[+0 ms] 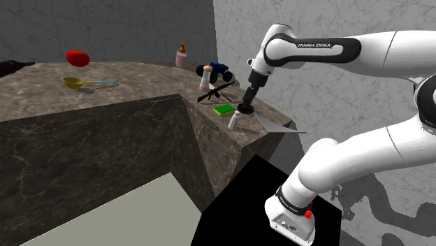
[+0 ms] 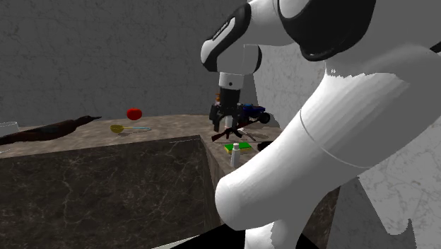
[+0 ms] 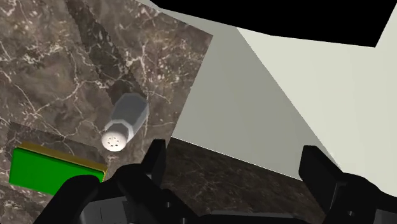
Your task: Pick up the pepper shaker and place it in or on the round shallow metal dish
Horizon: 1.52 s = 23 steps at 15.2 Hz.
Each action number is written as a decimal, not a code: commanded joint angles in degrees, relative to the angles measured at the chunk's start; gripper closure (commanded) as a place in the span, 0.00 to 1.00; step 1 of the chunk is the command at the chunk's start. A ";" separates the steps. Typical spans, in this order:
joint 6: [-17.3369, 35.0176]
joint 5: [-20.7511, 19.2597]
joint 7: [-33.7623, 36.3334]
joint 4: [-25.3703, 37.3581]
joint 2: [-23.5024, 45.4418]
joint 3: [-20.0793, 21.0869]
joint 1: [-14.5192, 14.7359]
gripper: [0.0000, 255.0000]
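White Franka arm reaches from its black box stand (image 1: 258,203) over the near end of the dark marbled stone worktop (image 1: 126,98).

All-black two-finger gripper (image 1: 245,110) points down, hanging just above the worktop's edge. In the wrist view the fingers (image 3: 156,158) stand wide apart with nothing between them. The gap looks down past the worktop's edge onto pale floor.

Pepper shaker: small, pale grey body, white cap (image 1: 235,120). It stands upright on the worktop close to the edge nearest the stand, below and to the left of the gripper in the shoulder view. In the wrist view the shaker (image 3: 124,122) sits just outside one finger, not between the two, with the cap holes visible. No contact seen.

Flat bright-green rectangular block with a yellowish edge (image 1: 223,110) lies just beside the shaker, further in from the edge.

Behind these:
- a dark brown toy rifle (image 1: 215,91)
- a blue toy car with black wheels (image 1: 213,69)
- a small pinkish bottle (image 1: 182,54) at the back edge

Well apart along the worktop's other wing:
- a yellow spoon with a pale blue handle (image 1: 78,82)
- a red rounded object (image 1: 77,57)
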 commanded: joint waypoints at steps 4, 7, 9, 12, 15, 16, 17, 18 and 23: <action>7.92 -0.74 -6.60 1.16 8.09 -4.76 -0.59 0.00; 12.49 0.04 -10.73 2.72 13.77 -7.49 -0.50 0.00; 15.30 1.14 -13.72 4.19 17.83 -9.26 -0.33 0.00; 17.67 2.28 -15.78 4.81 20.78 -10.27 -0.20 0.00; 20.11 2.99 -16.30 3.66 22.18 -10.42 0.04 0.00; 20.92 3.25 -16.49 3.30 22.67 -10.48 0.13 0.00; 21.74 3.53 -16.69 2.95 23.18 -10.53 0.22 0.00; 23.02 4.01 -17.04 2.44 24.01 -10.61 0.37 0.00; 23.02 4.01 -17.04 2.44 24.01 -10.60 0.37 0.00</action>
